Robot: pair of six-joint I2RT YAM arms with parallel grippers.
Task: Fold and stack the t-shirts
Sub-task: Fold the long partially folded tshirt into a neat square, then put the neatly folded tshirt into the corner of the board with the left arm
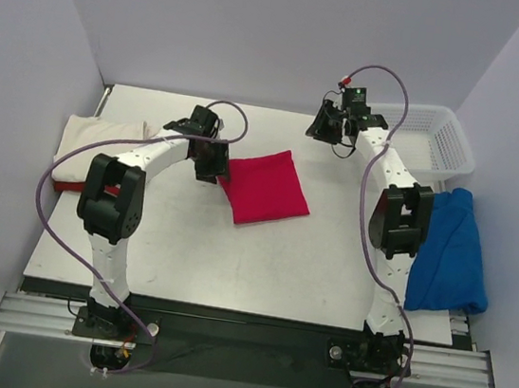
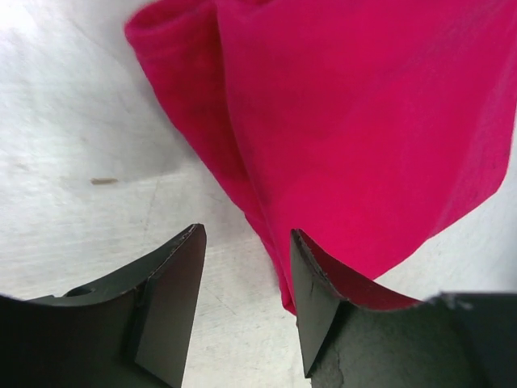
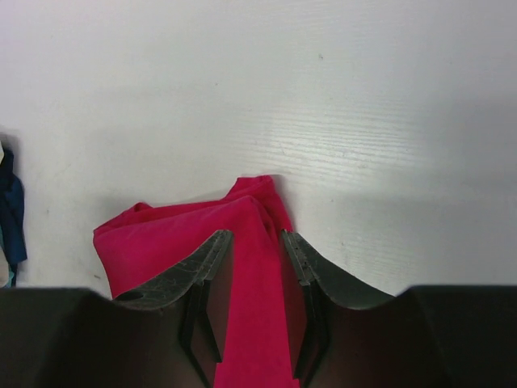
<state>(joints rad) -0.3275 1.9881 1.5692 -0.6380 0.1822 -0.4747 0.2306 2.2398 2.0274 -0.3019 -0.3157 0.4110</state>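
Table point(image 1: 326, 270) white; blue t-shirt point(image 1: 451, 253) loosely bunched at the right edge, partly hanging over it; red t-shirt point(image 1: 265, 187) folded to a rough square near the table centre; cream t-shirt point(image 1: 105, 133) folded at the left edge; basket point(image 1: 438, 146) in the far right corner. Left end effector point(image 2: 242, 242) at the red t-shirt's left corner, fingers apart, gripping nothing, cloth edge just beside one finger; right end effector point(image 3: 254, 242) raised toward the far edge, fingers apart, empty.

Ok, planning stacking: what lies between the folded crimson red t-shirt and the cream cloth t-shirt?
Top view: the left arm and left gripper span it, cream t-shirt to crimson red t-shirt.
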